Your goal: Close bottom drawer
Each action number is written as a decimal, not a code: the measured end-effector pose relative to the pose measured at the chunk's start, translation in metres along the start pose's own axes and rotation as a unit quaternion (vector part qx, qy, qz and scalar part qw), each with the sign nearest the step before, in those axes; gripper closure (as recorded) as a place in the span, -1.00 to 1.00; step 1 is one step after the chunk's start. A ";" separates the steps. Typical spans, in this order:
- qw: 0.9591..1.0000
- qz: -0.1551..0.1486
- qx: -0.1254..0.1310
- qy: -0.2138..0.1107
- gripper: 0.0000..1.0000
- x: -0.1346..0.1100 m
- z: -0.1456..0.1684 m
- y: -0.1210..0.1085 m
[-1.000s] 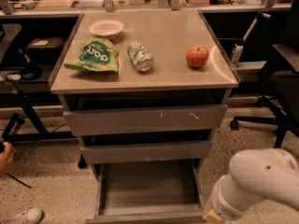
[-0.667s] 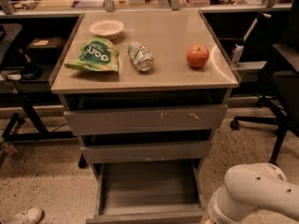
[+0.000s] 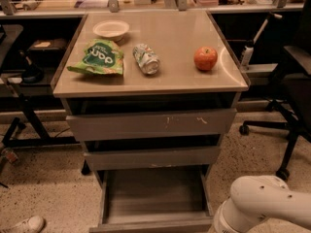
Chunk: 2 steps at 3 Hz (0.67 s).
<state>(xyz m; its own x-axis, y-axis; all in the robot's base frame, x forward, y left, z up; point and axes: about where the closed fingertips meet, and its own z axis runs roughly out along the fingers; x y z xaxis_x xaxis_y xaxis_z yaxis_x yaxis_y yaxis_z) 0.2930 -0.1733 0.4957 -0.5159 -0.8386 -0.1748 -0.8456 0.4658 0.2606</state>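
The bottom drawer (image 3: 154, 195) stands pulled out toward me, the lowest of three grey fronts. Its shallow grey box is open to view and its plain front (image 3: 150, 225) sits at the lower edge of the frame. My white arm (image 3: 265, 205) fills the lower right corner, just beside the drawer's right front corner and overlapping it in the view. My gripper is out of sight past that corner, so I cannot tell whether it is apart or together.

Above the open box, the middle drawer (image 3: 153, 157) juts out a little. The top drawer (image 3: 150, 124), marked with white scratches, juts out a little further.

On the cabinet top (image 3: 175, 79) lie four things, all apart from each other:
- a pale bowl (image 3: 111, 29) at the back left
- a green snack bag (image 3: 98, 57) in front of the bowl
- a can (image 3: 146, 58) on its side near the middle
- a red apple (image 3: 205, 58) toward the right

The floor (image 3: 46, 188) is speckled and light. A dark office chair (image 3: 294, 81) stands to the right, its wheeled base (image 3: 272, 130) near the cabinet but apart from it. To the left is a black table frame (image 3: 22, 115), and a white shoe (image 3: 22, 225) shows at the bottom left corner. Behind the cabinet runs a long bench (image 3: 73, 1) crowded with small items too blurred to name.
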 end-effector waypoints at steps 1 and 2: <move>0.999 0.016 -0.034 -0.005 1.00 0.007 0.063 -0.013; 0.998 0.028 -0.061 -0.010 1.00 0.010 0.113 -0.023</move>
<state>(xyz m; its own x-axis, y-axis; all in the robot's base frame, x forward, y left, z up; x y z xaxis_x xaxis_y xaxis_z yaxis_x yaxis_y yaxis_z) 0.2920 -0.1605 0.3811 -0.5662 -0.8053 -0.1760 -0.7929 0.4737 0.3833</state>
